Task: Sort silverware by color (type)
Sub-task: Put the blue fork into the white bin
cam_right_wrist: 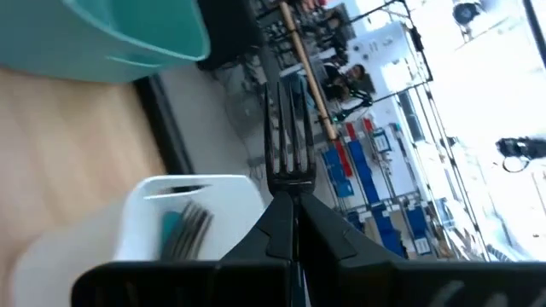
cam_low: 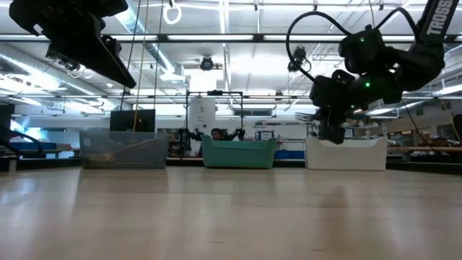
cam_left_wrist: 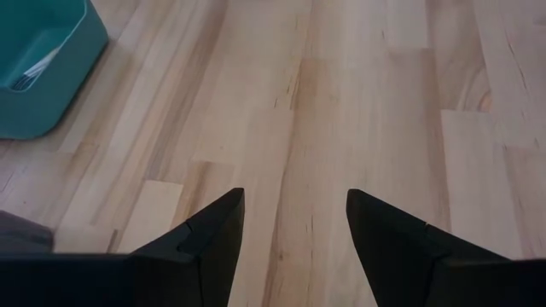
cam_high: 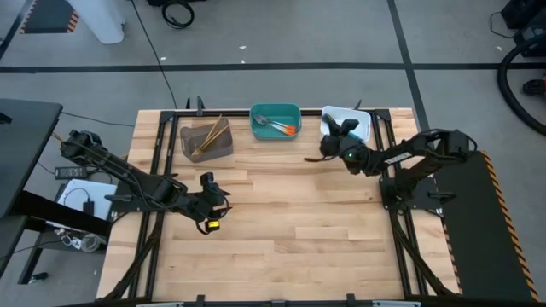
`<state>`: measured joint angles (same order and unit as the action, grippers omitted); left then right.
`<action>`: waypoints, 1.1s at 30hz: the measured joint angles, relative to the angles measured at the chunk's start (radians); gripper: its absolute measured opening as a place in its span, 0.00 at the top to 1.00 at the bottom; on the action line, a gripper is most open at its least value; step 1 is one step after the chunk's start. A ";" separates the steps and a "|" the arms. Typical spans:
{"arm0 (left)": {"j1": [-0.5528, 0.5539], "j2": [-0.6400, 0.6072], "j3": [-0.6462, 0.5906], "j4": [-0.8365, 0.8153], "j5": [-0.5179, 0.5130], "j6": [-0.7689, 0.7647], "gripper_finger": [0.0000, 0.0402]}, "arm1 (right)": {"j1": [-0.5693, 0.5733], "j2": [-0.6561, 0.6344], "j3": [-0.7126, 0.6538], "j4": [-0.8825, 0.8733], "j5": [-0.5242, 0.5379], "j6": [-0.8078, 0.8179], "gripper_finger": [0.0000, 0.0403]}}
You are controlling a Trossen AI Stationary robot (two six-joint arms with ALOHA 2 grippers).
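Risk we see: right gripper [cam_right_wrist: 294,217], clamped on a dark fork [cam_right_wrist: 286,141] above the white bin [cam_right_wrist: 145,222], could tip it onto the table [cam_high: 299,222], while left gripper [cam_left_wrist: 294,226] hangs wide, empty.

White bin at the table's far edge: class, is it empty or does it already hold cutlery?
Not empty. The white bin holds dark forks. The right pincer, shut on another dark fork, hangs beside it.

You can read one marking only: in the low view, white capital letters "TROSS" run along the dark right arm [cam_low: 437,20] at the upper right corner, the word cut off by the frame's edge. Signs in the room behind are too small to read.
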<state>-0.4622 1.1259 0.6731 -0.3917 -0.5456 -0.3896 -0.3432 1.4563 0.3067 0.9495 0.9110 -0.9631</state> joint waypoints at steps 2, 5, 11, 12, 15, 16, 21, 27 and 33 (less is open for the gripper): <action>0.000 0.000 0.000 0.003 -0.002 0.000 0.46 | -0.026 0.000 -0.005 0.036 -0.023 -0.009 0.97; 0.000 0.000 0.000 0.006 -0.002 0.000 0.46 | -0.070 0.000 -0.007 0.048 -0.074 0.002 0.97; 0.000 0.000 0.000 0.006 -0.002 0.000 0.46 | -0.161 0.000 -0.007 0.052 -0.149 0.037 0.97; 0.000 0.000 0.000 0.006 -0.002 0.000 0.46 | -0.176 0.000 -0.007 0.051 -0.174 0.059 0.97; 0.000 0.000 0.000 0.006 -0.002 0.000 0.46 | -0.224 0.000 -0.009 0.042 -0.249 0.146 0.97; 0.000 0.000 0.000 0.006 -0.002 -0.001 0.46 | -0.239 0.000 -0.012 0.041 -0.268 0.169 0.97; 0.000 0.000 0.000 0.006 -0.002 -0.020 0.46 | -0.309 0.000 -0.026 0.044 -0.296 0.210 0.97; 0.001 0.000 0.000 0.006 -0.002 -0.019 0.46 | -0.371 0.000 -0.050 0.051 -0.394 0.281 0.97; 0.001 0.000 0.000 0.006 -0.002 -0.019 0.46 | -0.404 0.000 -0.082 0.051 -0.426 0.318 0.97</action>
<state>-0.4610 1.1259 0.6731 -0.3855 -0.5480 -0.4091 -0.7475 1.4567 0.2251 1.0008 0.4847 -0.6456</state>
